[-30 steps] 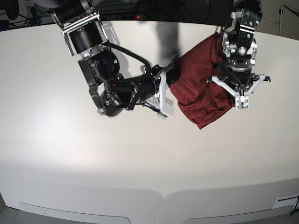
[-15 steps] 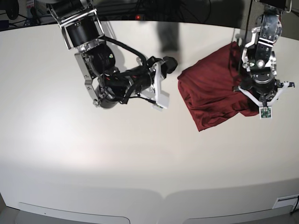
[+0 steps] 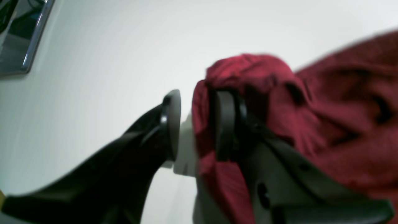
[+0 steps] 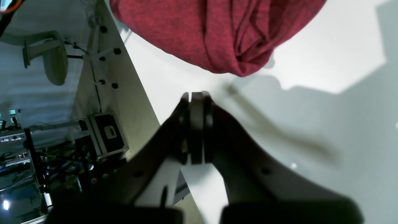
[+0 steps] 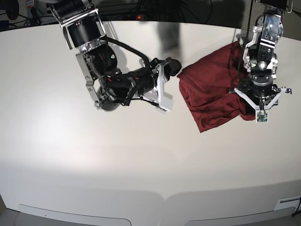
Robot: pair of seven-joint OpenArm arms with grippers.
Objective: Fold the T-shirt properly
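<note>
Left gripper (image 3: 194, 124) jaws apart, T-shirt (image 5: 211, 94) fold draped over one finger (image 3: 224, 124); I risk snagging, dragging bundle on lift. Right gripper (image 4: 196, 127) pressed together, empty, beside shirt bunched on table (image 5: 141, 155), right of centre.

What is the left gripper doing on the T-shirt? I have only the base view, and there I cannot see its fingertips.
Observer: The left gripper has its jaws apart; a fold of the T-shirt drapes over one finger.
Operator: Is there cloth between the jaws?
Observer: The fold lies against that finger only; the gap to the other finger is free of cloth.
Operator: And the right gripper?
Observer: The right gripper is shut, empty, and apart from the shirt.
</note>
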